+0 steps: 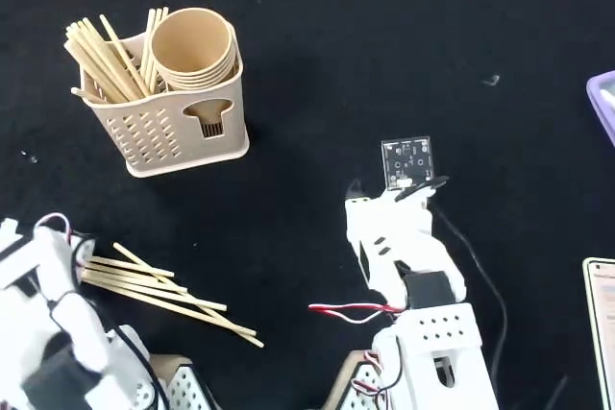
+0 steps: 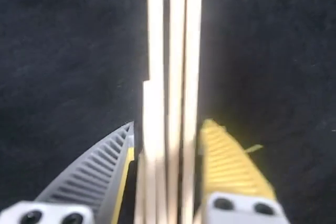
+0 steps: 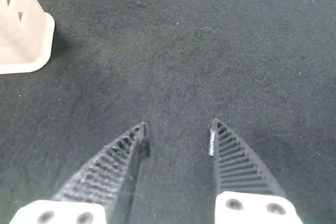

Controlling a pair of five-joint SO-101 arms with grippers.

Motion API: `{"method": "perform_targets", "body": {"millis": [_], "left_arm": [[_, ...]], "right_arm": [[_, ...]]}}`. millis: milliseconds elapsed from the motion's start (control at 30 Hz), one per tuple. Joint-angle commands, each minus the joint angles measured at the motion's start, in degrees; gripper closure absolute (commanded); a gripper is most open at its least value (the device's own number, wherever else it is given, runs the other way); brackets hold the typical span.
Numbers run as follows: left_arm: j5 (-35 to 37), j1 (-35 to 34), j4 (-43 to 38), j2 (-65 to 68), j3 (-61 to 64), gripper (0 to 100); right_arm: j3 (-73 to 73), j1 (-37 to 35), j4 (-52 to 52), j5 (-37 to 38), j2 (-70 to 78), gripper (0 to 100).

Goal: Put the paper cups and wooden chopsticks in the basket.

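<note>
A beige slotted basket (image 1: 178, 136) stands at the back left of the black table. It holds a stack of paper cups (image 1: 192, 45) and several upright wooden chopsticks (image 1: 104, 60). A loose bundle of wooden chopsticks (image 1: 159, 293) lies fanned out on the table at the front left. My left gripper (image 1: 79, 258) sits at the bundle's left end. In the left wrist view, my left gripper (image 2: 169, 125) is closing on the chopsticks (image 2: 173, 51), which run straight out between the fingers. My right gripper (image 1: 389, 189) (image 3: 176, 132) hangs open over bare cloth mid-table, with the basket's corner (image 3: 23, 35) beyond it.
A purple object (image 1: 603, 103) pokes in at the right edge. A white sheet (image 1: 602, 319) lies at the front right edge. The arms' bases (image 1: 423, 362) take up the front of the table. Black cloth separates the right gripper from the basket.
</note>
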Motion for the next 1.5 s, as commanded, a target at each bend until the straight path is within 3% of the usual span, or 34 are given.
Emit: {"method": "perform_targets", "body": {"millis": [0,100,300,600,733,967,1100,1300,1467], "left_arm": [[0.18,0.13,4.66,6.51,-6.81,91],[0.09,0.04,6.42,8.35,-9.54,97],[0.09,-2.59,6.15,8.53,-12.35,97],[-3.96,-15.34,6.07,9.23,-24.75,97],[-3.96,-17.80,3.69,9.32,-27.56,97],[-4.13,-17.45,-2.90,9.23,-23.16,97],[-4.66,-17.98,-2.02,8.09,-27.38,97],[-11.16,-17.19,0.53,2.46,-35.74,97],[-11.43,-11.38,0.70,-4.57,-38.46,97]], "right_arm": [[-0.31,-0.70,-1.32,0.44,-1.19,81.5],[-0.31,-0.70,-1.32,0.44,-1.19,81.5],[-0.31,-0.70,-1.32,0.44,-1.19,81.5],[-0.31,-0.70,-1.32,0.44,-1.19,81.5],[-0.31,-0.70,-1.32,0.44,-1.19,81.5],[-0.31,-0.70,-1.32,0.44,-1.19,81.5],[-0.31,-0.70,-1.32,0.44,-1.19,81.5],[-0.31,-0.70,-1.41,0.44,-1.19,81.5],[-0.31,-0.70,-1.41,0.44,-1.19,81.5]]}}
